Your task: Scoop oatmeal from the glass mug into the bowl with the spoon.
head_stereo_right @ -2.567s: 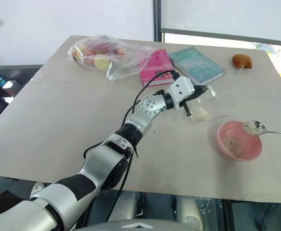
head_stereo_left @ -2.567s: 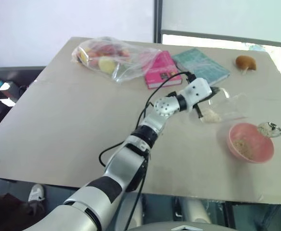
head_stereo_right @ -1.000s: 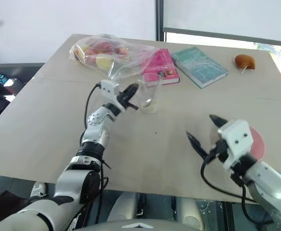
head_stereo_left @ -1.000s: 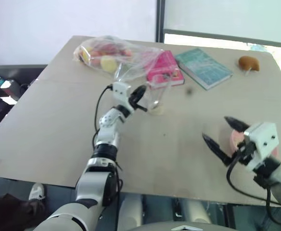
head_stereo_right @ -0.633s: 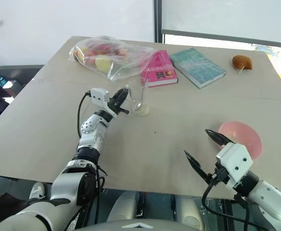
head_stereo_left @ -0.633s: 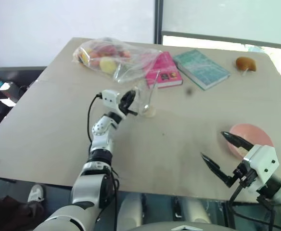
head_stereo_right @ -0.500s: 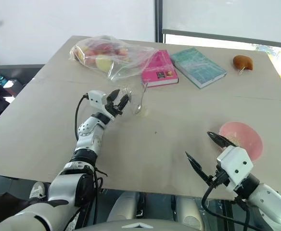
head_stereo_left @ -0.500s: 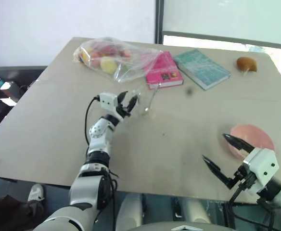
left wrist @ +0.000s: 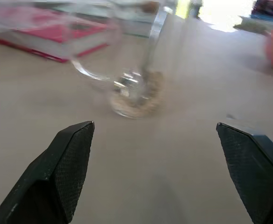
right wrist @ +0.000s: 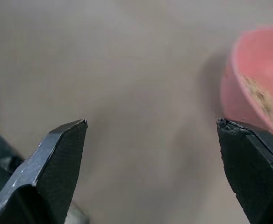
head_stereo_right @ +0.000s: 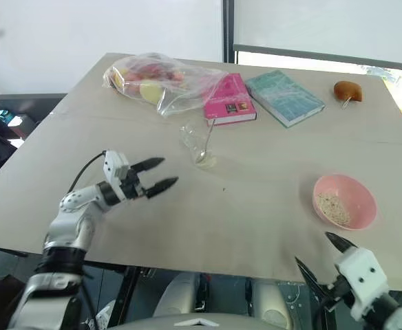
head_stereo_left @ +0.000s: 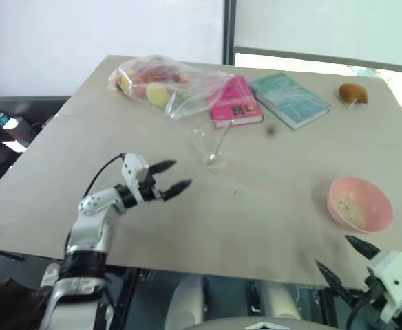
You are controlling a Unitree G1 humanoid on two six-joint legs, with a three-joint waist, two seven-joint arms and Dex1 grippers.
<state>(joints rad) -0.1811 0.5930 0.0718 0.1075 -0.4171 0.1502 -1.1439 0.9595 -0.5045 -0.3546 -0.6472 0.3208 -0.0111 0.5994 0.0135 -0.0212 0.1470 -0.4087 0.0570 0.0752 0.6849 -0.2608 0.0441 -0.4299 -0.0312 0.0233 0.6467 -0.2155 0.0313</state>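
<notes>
With both the left gripper (head_stereo_left: 171, 176) and right gripper (head_stereo_right: 321, 252) empty, jaws apart, the glass mug (head_stereo_right: 195, 146) stands mid-worktop with the spoon (head_stereo_right: 204, 139) leaning inside, so a careless reach could tip it and spill oatmeal (head_stereo_right: 333, 206) short of the bowl (head_stereo_right: 345, 201) near the right edge.

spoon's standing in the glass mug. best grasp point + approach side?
Probably the upper handle of the spoon, where it clears the rim of the glass mug. The head sits down in the mug among leftover oatmeal, out of reach. Come from above, pinching across the thin handle, which leans toward the pink book; the left end effector is nearer.
</notes>
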